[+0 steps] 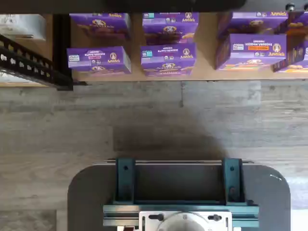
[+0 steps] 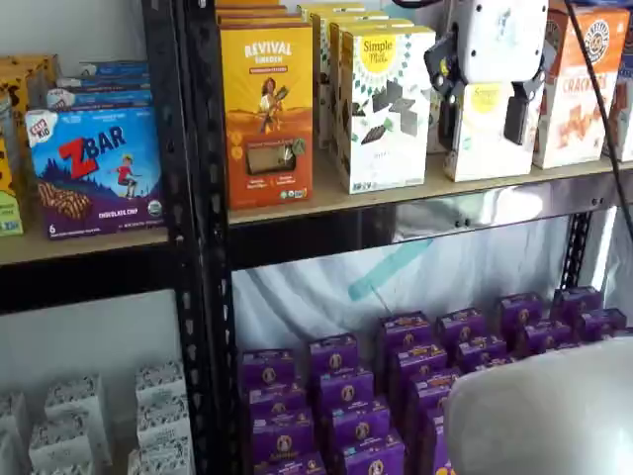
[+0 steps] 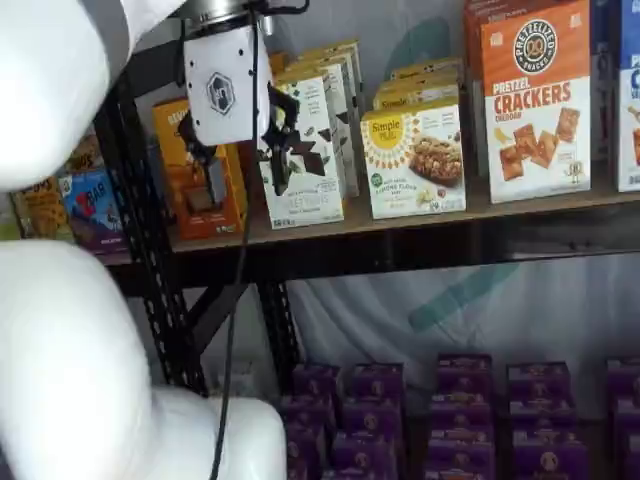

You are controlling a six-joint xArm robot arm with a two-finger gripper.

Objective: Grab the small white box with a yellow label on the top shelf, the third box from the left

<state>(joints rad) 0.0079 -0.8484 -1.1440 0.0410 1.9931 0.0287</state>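
The small white box with a round yellow label stands on the top shelf, between a taller white box and an orange-and-white cracker box. It also shows in a shelf view. My gripper hangs in front of this box, white body above and black fingers pointing down. A gap shows between the fingers, so it is open and empty. In a shelf view the gripper stands out in front of the shelf, apart from the boxes. The wrist view shows neither the box nor the gripper.
An orange Revival box and a tall Simple Mills box stand left of the small box, a pretzel crackers box right of it. Purple Annie's boxes fill the shelf below. A black rack post stands at left.
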